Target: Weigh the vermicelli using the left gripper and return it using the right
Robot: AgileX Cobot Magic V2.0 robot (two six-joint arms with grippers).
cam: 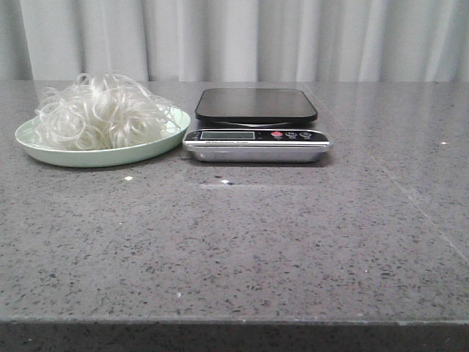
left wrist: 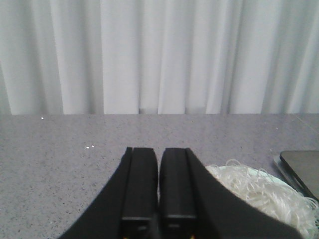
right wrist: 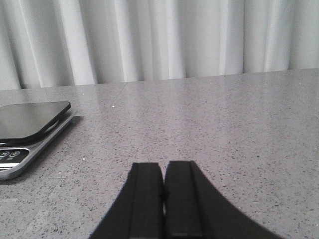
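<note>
The vermicelli (cam: 99, 111), a fluffy white tangle of thin glassy loops, lies on a pale mint-green plate (cam: 88, 155) at the far left of the table. Just right of it stands the scale (cam: 256, 144), silver with a bare black platform (cam: 255, 104). Neither arm shows in the front view. In the left wrist view my left gripper (left wrist: 159, 149) is shut and empty, low over the table, with the vermicelli (left wrist: 259, 191) beside it. In the right wrist view my right gripper (right wrist: 164, 163) is shut and empty, with the scale (right wrist: 30, 132) off to one side.
The grey speckled table (cam: 242, 242) runs to a front edge near the camera. A white curtain (cam: 242, 37) hangs behind the table's far edge.
</note>
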